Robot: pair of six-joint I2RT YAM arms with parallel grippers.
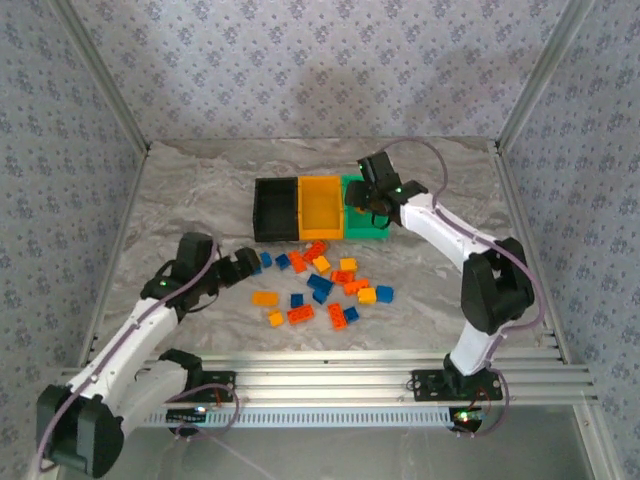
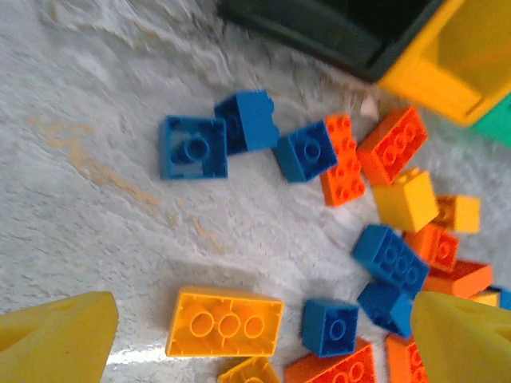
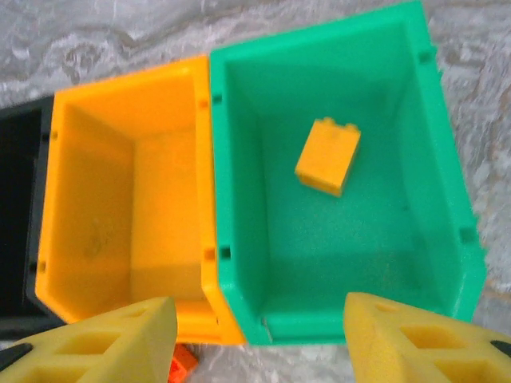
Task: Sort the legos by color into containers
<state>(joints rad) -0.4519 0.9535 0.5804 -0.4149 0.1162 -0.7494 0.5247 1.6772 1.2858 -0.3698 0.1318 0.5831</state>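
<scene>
Legos [image 1: 322, 285], small studded plastic bricks in blue, red-orange and yellow-orange, lie loose in a scatter on the marbled grey surface [image 1: 190, 190], just in front of the containers [image 1: 320, 208]. These are three open-top plastic bins joined in a row: a black bin [image 3: 20, 199], a yellow-orange bin [image 3: 128, 199] and a green bin [image 3: 431, 159]. The right gripper [image 3: 259, 319] hangs above the near rim of the green bin, fingers apart and nothing between them. One yellow-orange rectangular brick [image 3: 328, 155] is inside the green bin, tilted; whether it rests on the floor of the bin cannot be told. The left gripper [image 2: 255, 335] moves well above the surface at the left edge of the scatter, fingers spread wide, holding and touching nothing. Between its fingers lie an upturned yellow-orange flat brick [image 2: 225, 323] and a blue square brick [image 2: 330, 325]. Beyond these the bricks crowd together, several touching or overlapping. A red-orange brick [image 2: 391, 144] lies close to the front corner of the yellow-orange bin. Two blue bricks [image 2: 193, 148] lie apart at the left.
</scene>
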